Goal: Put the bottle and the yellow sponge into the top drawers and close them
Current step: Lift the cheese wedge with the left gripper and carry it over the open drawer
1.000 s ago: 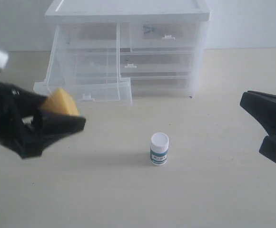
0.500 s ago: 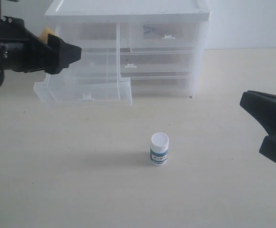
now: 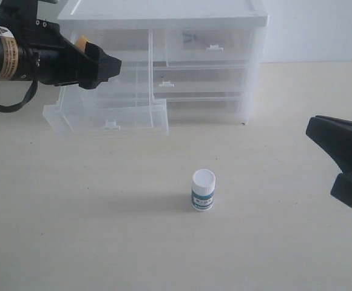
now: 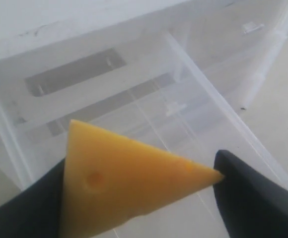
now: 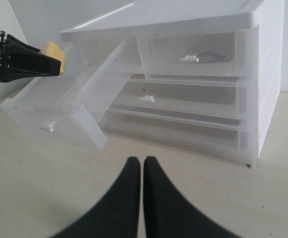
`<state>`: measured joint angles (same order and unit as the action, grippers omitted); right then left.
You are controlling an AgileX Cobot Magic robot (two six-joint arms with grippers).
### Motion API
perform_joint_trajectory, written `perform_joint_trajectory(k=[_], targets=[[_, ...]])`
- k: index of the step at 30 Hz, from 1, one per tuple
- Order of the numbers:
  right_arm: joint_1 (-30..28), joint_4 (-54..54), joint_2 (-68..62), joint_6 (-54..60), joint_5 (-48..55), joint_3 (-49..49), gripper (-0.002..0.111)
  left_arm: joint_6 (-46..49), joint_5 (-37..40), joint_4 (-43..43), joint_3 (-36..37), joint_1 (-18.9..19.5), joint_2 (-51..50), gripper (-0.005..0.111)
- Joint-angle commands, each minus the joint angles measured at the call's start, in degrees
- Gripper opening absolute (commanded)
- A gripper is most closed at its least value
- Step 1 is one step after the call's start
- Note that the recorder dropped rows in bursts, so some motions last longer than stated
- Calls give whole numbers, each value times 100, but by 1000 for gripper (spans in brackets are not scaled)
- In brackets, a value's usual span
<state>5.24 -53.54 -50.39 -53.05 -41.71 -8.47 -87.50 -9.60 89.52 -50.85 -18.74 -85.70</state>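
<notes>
My left gripper [image 3: 105, 64] is shut on the yellow sponge [image 3: 81, 41], an orange-yellow wedge [image 4: 129, 193] pinched between both black fingers. It hangs over the top left drawer [image 3: 109, 118], which is pulled far out and sags forward. The top right drawer [image 3: 209, 45] is shut in the cabinet. The bottle [image 3: 203, 190], with its white cap and teal label, stands upright on the table in front of the cabinet. My right gripper [image 3: 346, 163] is far right of the bottle, its fingers [image 5: 143, 163] pressed together with nothing between them.
The white-topped cabinet [image 3: 164, 12] stands at the back, with two full-width translucent drawers [image 3: 200, 79] shut below the top pair. The open drawer's front [image 5: 54, 124] juts over the beige table [image 3: 103, 242].
My left gripper has carried the sponge from the front left back to the cabinet's top left, then shifted right over the open drawer. The bottle and right gripper stayed put.
</notes>
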Motion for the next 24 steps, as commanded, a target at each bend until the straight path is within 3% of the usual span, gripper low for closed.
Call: perform_joint_trajectory(k=[1,10,13,15,18,21,24], targets=[[-6,29,-1,6,-44,-34,2,24,218,-64,-75,-14,141,71],[-6,29,-1,6,-44,-34,2,-227,263,2,-123,-14,52,90],[-6,29,-1,49,-41,-34,2,-227,-865,298,-123,-14,228,87],[-6,29,-1,77,-41,-34,2,-291,-1975,512,-76,-14,430,77],[-6,29,-1,77,-41,-34,2,-247,-2853,584,228,-14,864,47],[-6,29,-1,77,-41,-34,2,-197,-2214,469,1045,-14,1263,20],[-6,45,-1,78,-41,-34,2,717,-1395,-343,1793,-126,1446,4]])
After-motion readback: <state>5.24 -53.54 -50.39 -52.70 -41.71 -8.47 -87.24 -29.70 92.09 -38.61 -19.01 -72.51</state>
